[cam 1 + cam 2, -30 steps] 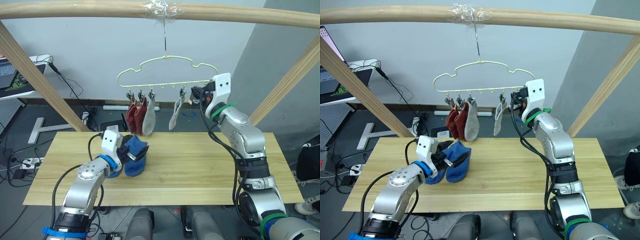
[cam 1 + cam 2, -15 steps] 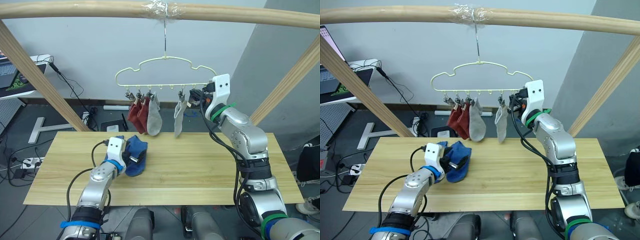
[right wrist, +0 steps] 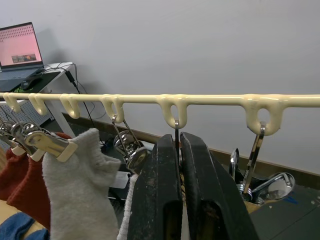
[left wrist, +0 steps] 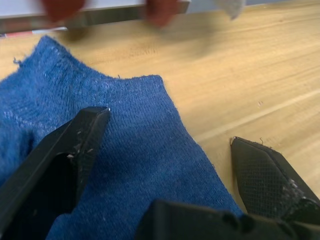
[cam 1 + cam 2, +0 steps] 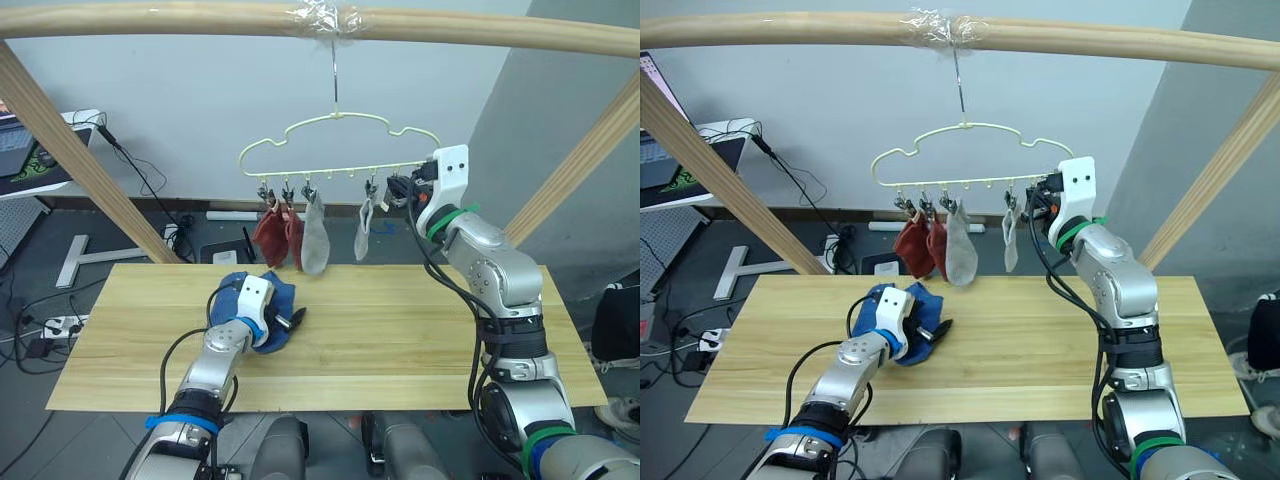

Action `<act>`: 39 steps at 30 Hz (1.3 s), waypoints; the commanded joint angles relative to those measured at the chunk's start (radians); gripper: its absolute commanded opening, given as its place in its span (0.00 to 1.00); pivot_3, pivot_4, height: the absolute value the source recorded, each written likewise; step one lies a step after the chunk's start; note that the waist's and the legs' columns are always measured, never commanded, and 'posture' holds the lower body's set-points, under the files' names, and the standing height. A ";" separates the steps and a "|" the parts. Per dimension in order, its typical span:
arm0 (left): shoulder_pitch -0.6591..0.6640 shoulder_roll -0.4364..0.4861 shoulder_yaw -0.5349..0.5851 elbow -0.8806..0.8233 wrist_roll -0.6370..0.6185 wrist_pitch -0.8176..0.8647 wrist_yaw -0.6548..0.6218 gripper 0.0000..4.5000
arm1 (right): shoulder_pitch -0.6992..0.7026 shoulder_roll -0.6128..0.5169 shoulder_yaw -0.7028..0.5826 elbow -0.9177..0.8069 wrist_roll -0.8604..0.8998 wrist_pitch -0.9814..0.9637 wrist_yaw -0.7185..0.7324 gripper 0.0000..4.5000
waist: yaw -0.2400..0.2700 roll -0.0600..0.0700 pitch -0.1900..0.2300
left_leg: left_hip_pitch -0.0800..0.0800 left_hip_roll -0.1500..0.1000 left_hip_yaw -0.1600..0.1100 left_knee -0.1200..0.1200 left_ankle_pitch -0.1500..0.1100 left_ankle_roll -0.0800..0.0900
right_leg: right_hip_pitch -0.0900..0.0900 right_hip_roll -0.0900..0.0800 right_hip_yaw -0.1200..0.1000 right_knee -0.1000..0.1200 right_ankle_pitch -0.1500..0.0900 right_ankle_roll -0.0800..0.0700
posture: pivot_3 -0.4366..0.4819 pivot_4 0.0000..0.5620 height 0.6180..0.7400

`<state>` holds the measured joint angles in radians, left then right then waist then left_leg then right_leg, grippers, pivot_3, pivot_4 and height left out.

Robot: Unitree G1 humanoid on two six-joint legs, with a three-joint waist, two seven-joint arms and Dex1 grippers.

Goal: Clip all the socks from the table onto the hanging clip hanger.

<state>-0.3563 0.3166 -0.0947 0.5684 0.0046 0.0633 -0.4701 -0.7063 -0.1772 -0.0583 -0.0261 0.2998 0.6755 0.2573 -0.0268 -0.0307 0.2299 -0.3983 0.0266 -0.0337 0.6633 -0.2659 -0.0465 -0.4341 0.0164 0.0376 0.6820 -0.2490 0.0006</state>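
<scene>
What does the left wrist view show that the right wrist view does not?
Left wrist view alone: the left gripper, open, one finger resting on a blue sock and the other over bare table.

Right wrist view alone: the right gripper, shut on a clip wire under the hanger, a grey sock clipped beside it, an empty clip, and a laptop far behind.

Both: blue sock fabric and the red socks hanging from the hanger, blurred in the left wrist view.

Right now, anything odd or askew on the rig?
Nothing damaged. The clip hanger hangs tilted, its right end held up by the right pincer. The blue socks lie bunched on the table under the open left pincer.
</scene>
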 commanded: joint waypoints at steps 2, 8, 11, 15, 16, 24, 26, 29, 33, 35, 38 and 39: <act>0.022 -0.012 -0.015 0.008 0.011 0.030 -0.011 0.74 | -0.010 -0.004 -0.027 -0.020 0.013 0.014 -0.014 0.00 | -0.001 0.000 0.000 | 0.000 0.000 0.000 0.000 0.000 0.000 | 0.001 0.000 0.000 0.000 0.000 0.000 | 0.45 0.38 1.00; 0.067 -0.009 0.006 -0.041 -0.023 0.055 -0.042 0.32 | -0.018 0.002 -0.040 -0.016 0.028 0.035 -0.017 0.00 | -0.002 0.000 0.000 | 0.001 0.000 0.000 0.000 0.000 0.000 | 0.001 0.000 0.000 0.000 0.000 0.000 | 0.45 0.39 1.00; 0.087 -0.008 0.003 -0.074 -0.025 0.064 -0.052 0.11 | -0.019 0.001 -0.040 -0.013 0.030 0.036 -0.017 0.00 | -0.002 0.000 0.000 | 0.001 0.000 0.000 0.000 0.000 0.000 | 0.001 0.000 0.001 0.000 0.000 0.000 | 0.46 0.38 1.00; 0.144 -0.012 -0.013 -0.170 -0.031 0.082 -0.077 0.00 | -0.049 -0.006 -0.050 0.016 0.045 0.042 -0.012 0.00 | -0.003 0.000 0.000 | 0.001 0.000 0.000 0.000 0.000 0.000 | 0.001 0.000 0.001 0.000 0.000 0.000 | 0.47 0.38 1.00; 0.154 -0.014 -0.015 -0.195 -0.035 0.084 -0.084 0.00 | -0.060 -0.009 -0.055 0.025 0.050 0.046 -0.010 0.00 | -0.003 0.000 0.000 | 0.001 0.000 0.001 0.000 0.000 0.000 | 0.001 0.000 0.001 0.000 0.000 0.000 | 0.46 0.38 1.00; 0.192 -0.087 0.001 -0.486 -0.157 0.008 -0.135 0.00 | -0.168 0.008 -0.215 0.071 0.228 0.369 -0.063 0.00 | 0.000 0.000 0.000 | 0.000 0.001 0.000 0.000 0.000 0.000 | 0.001 0.000 0.000 -0.001 0.000 0.000 | 0.47 0.37 1.00; 0.194 -0.087 -0.018 -0.520 -0.144 -0.019 -0.143 0.00 | -0.184 0.014 -0.244 0.075 0.255 0.419 -0.086 0.00 | 0.000 0.000 0.000 | 0.000 0.001 0.000 0.000 0.000 0.000 | 0.001 0.000 0.000 -0.001 0.000 0.000 | 0.47 0.37 1.00; 0.161 -0.113 -0.071 -0.576 -0.116 -0.069 -0.137 0.00 | -0.221 0.033 -0.316 0.098 0.303 0.516 -0.138 0.00 | -0.002 0.001 0.000 | 0.000 0.001 0.001 -0.001 0.000 0.000 | 0.001 0.000 0.001 -0.001 0.000 0.000 | 0.47 0.35 1.00; 0.117 -0.134 -0.115 -0.592 -0.076 -0.136 -0.124 0.00 | -0.265 0.055 -0.386 0.120 0.346 0.591 -0.193 0.00 | 0.000 0.001 0.000 | -0.001 0.000 0.001 0.000 0.000 0.001 | 0.001 0.000 0.002 -0.001 0.000 0.000 | 0.47 0.35 1.00; 0.102 -0.148 -0.119 -0.589 -0.071 -0.152 -0.107 0.00 | -0.278 0.061 -0.406 0.127 0.357 0.609 -0.212 0.00 | 0.000 0.001 0.000 | 0.000 0.000 0.002 0.000 0.000 0.001 | 0.001 0.000 0.002 -0.001 0.000 0.000 | 0.47 0.35 1.00; 0.080 -0.160 -0.122 -0.591 -0.061 -0.156 -0.089 0.00 | -0.290 0.072 -0.439 0.132 0.378 0.636 -0.245 0.00 | -0.001 0.001 0.000 | 0.000 0.000 0.002 -0.001 0.000 0.001 | 0.001 0.000 0.002 -0.001 0.000 0.000 | 0.47 0.35 1.00; 0.065 -0.158 -0.128 -0.592 -0.043 -0.166 -0.084 0.00 | -0.291 0.075 -0.447 0.128 0.385 0.650 -0.253 0.00 | -0.001 0.001 0.000 | -0.001 0.000 0.002 -0.001 0.000 0.001 | 0.000 0.000 0.002 -0.001 0.000 0.000 | 0.47 0.35 1.00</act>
<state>-0.2704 0.1595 -0.2114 0.0079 -0.0568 -0.0714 -0.5676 -0.9831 -0.1022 -0.4817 0.1132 0.6698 1.3027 0.0275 -0.0281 -0.0301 0.2296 -0.3991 0.0266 -0.0313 0.6625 -0.2656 -0.0456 -0.4341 0.0165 0.0399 0.6807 -0.2485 0.0010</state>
